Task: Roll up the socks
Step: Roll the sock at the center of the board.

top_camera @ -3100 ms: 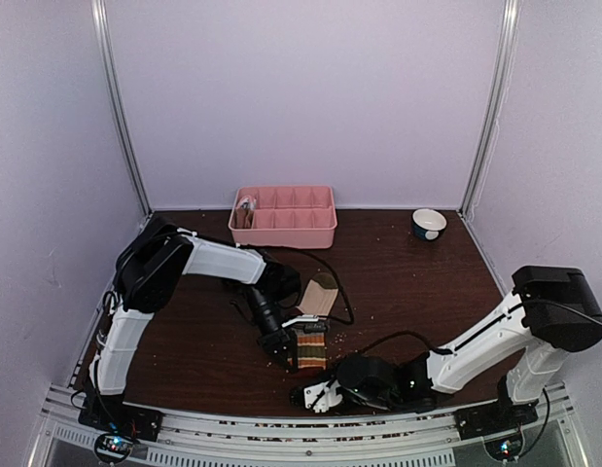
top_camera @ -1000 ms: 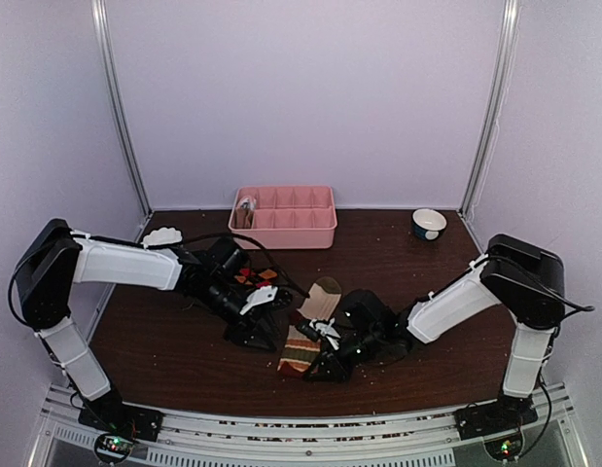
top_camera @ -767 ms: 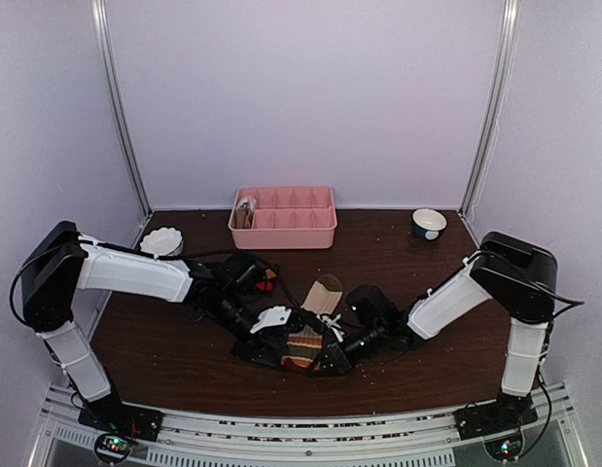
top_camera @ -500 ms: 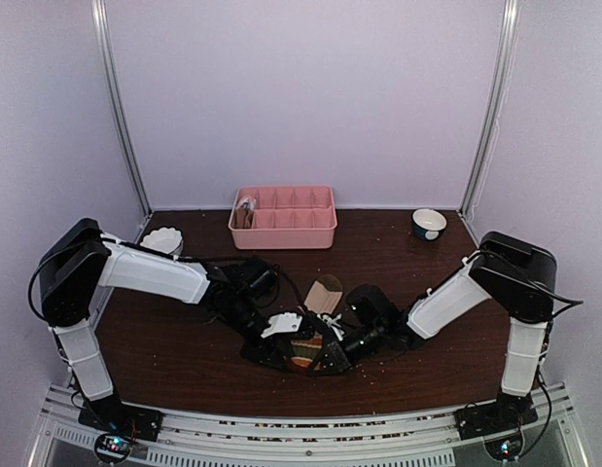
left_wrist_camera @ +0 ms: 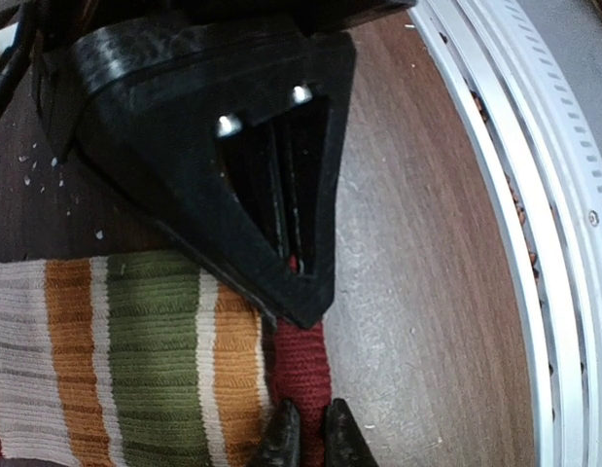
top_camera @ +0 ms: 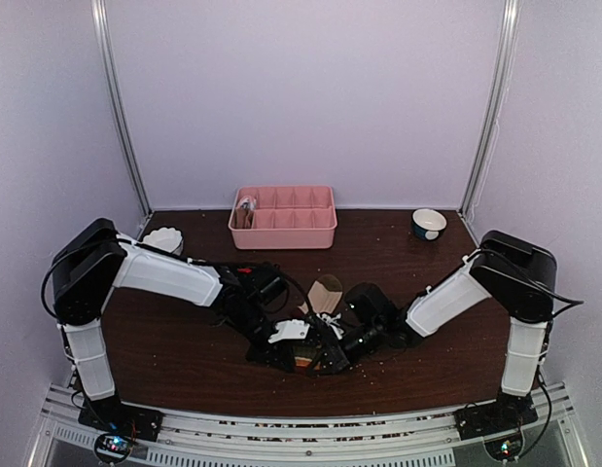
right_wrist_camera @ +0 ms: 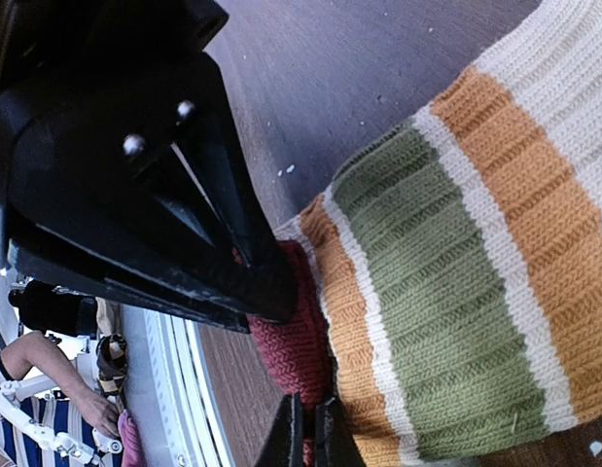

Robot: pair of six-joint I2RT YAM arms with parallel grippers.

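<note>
One striped sock flat by the counter's near edge, middle; left fingers and right fingers tip to tip, both pinched on its red end, open counter toward both side edges; pink tray at far edge

Left pincer clamped, right pincer clamped, tips facing close

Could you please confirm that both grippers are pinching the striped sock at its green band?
Not quite. The left gripper and the right gripper are pinching the striped sock at its red end, not its green band. The two wrist views show this.
</note>
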